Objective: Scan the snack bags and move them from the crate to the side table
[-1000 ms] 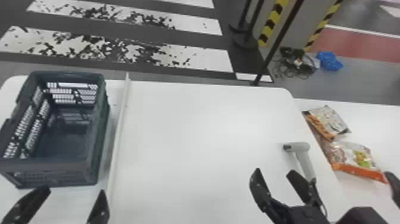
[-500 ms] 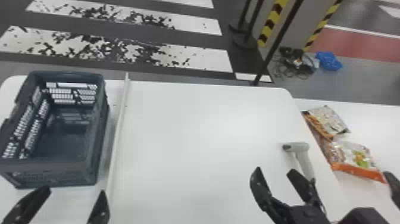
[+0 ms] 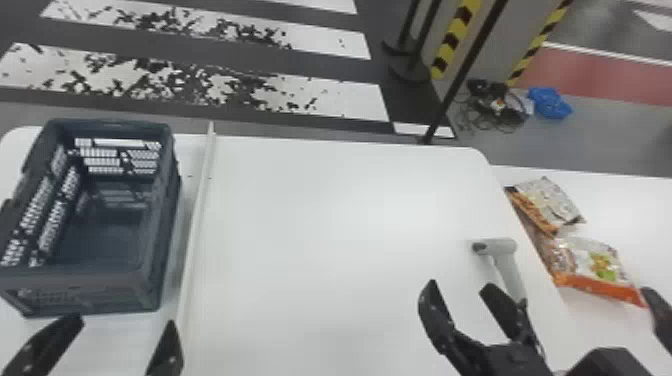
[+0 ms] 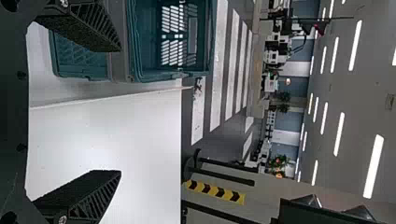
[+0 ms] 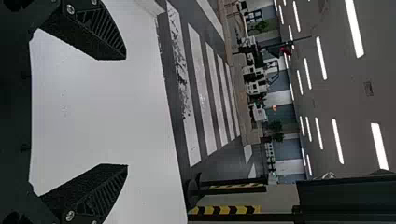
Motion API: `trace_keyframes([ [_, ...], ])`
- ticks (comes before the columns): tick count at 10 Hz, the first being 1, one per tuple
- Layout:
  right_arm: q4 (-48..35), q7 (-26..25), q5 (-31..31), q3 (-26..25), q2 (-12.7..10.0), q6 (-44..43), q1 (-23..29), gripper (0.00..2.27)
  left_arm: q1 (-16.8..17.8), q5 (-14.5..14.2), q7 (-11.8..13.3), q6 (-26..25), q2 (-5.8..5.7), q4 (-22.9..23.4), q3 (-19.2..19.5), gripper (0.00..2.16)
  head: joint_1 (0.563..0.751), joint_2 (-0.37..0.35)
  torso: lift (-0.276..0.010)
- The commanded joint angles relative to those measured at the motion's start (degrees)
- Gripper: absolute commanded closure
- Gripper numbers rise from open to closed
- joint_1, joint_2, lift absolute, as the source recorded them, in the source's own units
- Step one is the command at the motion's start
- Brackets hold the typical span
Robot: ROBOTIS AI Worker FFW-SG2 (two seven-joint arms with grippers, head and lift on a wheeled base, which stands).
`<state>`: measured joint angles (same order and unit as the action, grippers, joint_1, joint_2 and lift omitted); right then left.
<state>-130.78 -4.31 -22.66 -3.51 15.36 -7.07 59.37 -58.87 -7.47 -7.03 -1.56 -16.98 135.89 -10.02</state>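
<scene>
The dark grey-green crate stands on the left of the white table, its bare floor showing; the left wrist view also has the crate. My left gripper is open just in front of it, and in the left wrist view my left gripper has nothing between its fingers. My right gripper, also open, is over the table beside the grey scanner, partly covering its handle. Nothing is between the fingers of my right gripper. An orange-and-white snack bag and another bag lie on the side table.
A pale raised strip runs front to back beside the crate on the main table. Beyond the table are dark posts and a striped pillar edge. A black finger-like part shows at the right edge, near the bags.
</scene>
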Motion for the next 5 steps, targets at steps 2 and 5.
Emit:
trace_keyframes([
  [2,0.00,0.00,-0.28,0.00,0.19,-1.05,0.22,0.11,0.07,0.00,0.00,0.02,0.02,-0.01,-0.35,0.06,0.695,-0.240,-0.087],
  [5,0.00,-0.09,-0.63,-0.09,0.37,-1.76,0.49,0.11,0.16,0.00,0.00,0.02,-0.07,-0.01,-0.43,0.06,0.695,-0.246,-0.087],
])
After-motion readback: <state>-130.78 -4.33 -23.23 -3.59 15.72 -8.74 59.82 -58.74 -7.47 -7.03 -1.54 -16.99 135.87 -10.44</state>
